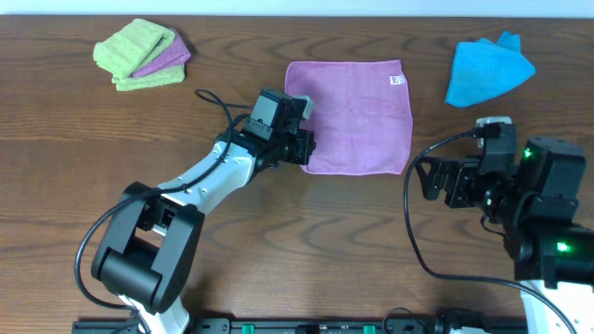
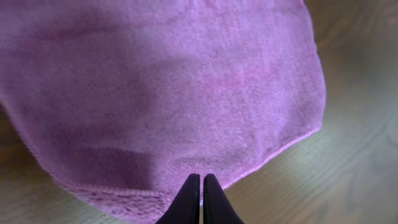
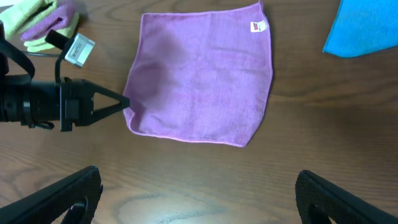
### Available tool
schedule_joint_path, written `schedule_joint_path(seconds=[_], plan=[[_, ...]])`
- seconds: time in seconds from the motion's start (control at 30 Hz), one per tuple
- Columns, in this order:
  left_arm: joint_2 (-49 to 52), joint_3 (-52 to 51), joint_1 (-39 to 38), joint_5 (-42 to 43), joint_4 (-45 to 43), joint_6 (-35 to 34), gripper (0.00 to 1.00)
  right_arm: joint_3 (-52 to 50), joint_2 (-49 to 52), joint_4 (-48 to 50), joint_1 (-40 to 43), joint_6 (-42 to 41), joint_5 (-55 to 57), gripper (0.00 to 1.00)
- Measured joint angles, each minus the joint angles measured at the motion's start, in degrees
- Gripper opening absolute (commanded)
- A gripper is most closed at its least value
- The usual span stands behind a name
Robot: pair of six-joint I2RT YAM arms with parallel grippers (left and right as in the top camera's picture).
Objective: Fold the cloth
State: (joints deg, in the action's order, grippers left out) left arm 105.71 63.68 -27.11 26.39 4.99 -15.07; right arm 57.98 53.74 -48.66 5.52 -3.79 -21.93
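1. Cloth point(image 1: 357, 116): purple, spread flat on the table point(image 1: 278, 241), mid-table toward the far side; white tag point(image 1: 397, 81) at its far right corner.
2. Left gripper point(image 1: 304, 148): fingers point(image 2: 186, 202) pressed together above the cloth's left edge, close to the near left corner, with nothing pinched between them.
3. Right gripper point(image 3: 198, 175): fingers spread wide, holding nothing, near the cloth's near right corner but apart from it.
4. Governing relation: the cloth extends rightward and away from the left fingers; being nearly square, it has no marked long axis. Only the left arm is over the cloth, so a fold would probably carry this edge across toward the tagged side.
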Motion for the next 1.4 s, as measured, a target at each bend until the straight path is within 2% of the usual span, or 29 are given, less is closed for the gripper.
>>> schedule_joint_path(seconds=[0.77,1.4], plan=[[4.39,0.00,0.00,-3.85,0.59,3.96,0.06,0.00,0.15,-1.49,0.04,0.02,-1.22,0.96],[5.20,0.00,0.00,-7.56,8.76,9.01,0.06,0.00,0.15,-2.91,0.04,0.11,-1.66,0.95]])
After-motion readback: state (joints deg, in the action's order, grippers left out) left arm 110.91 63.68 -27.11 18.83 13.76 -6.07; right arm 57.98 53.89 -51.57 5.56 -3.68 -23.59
